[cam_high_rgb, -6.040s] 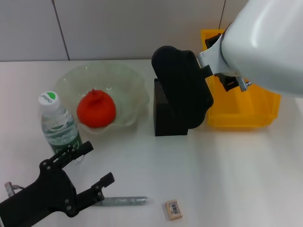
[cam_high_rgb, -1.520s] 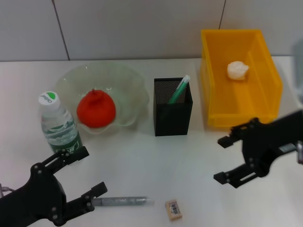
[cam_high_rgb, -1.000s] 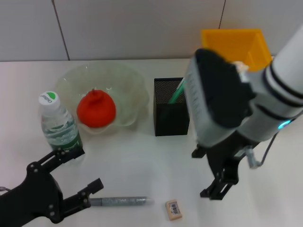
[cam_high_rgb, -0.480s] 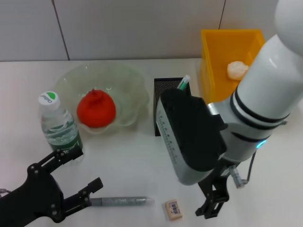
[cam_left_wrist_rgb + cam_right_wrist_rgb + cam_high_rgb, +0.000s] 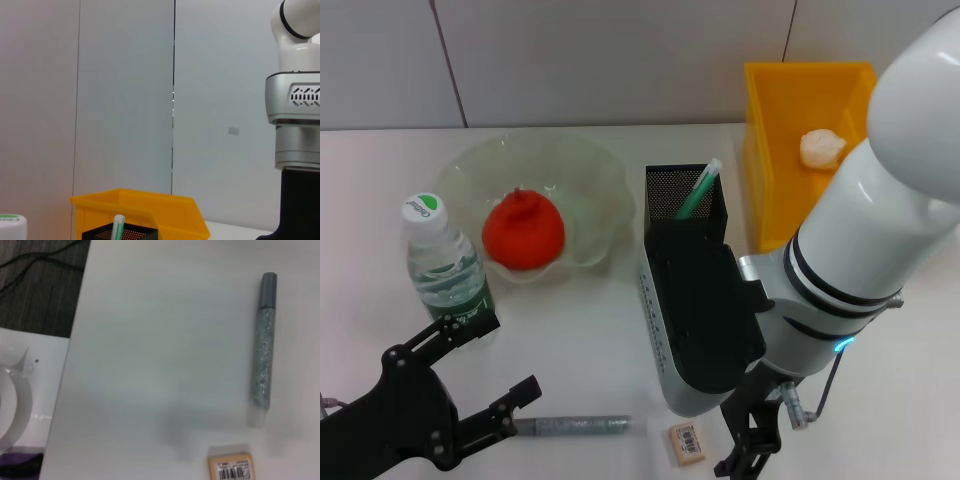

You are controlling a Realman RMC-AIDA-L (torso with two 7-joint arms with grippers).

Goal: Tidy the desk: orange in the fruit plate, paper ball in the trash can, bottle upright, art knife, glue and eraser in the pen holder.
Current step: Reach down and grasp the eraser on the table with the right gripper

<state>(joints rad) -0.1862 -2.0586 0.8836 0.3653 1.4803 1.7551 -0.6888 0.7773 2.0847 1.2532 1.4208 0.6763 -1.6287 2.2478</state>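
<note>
Eraser (image 5: 686,443) on surface (image 5: 590,330), just beside right tool (image 5: 748,452), toward left tool (image 5: 485,375). Small, light, stiff, grippy block; take across short sides.

Right tool: jaw state cannot tell, nothing visibly held.

Left tool: open, empty.

Count: one eraser, one glitter glue pen (image 5: 578,426) between tools.

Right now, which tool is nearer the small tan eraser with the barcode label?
Right. The right tool hangs just beside the tan eraser; the left tool sits across the desk, past the glitter glue stick.

Orange (image 5: 523,231) in plate; eraser (image 5: 686,443), glue (image 5: 582,426) flat on desk.
</note>
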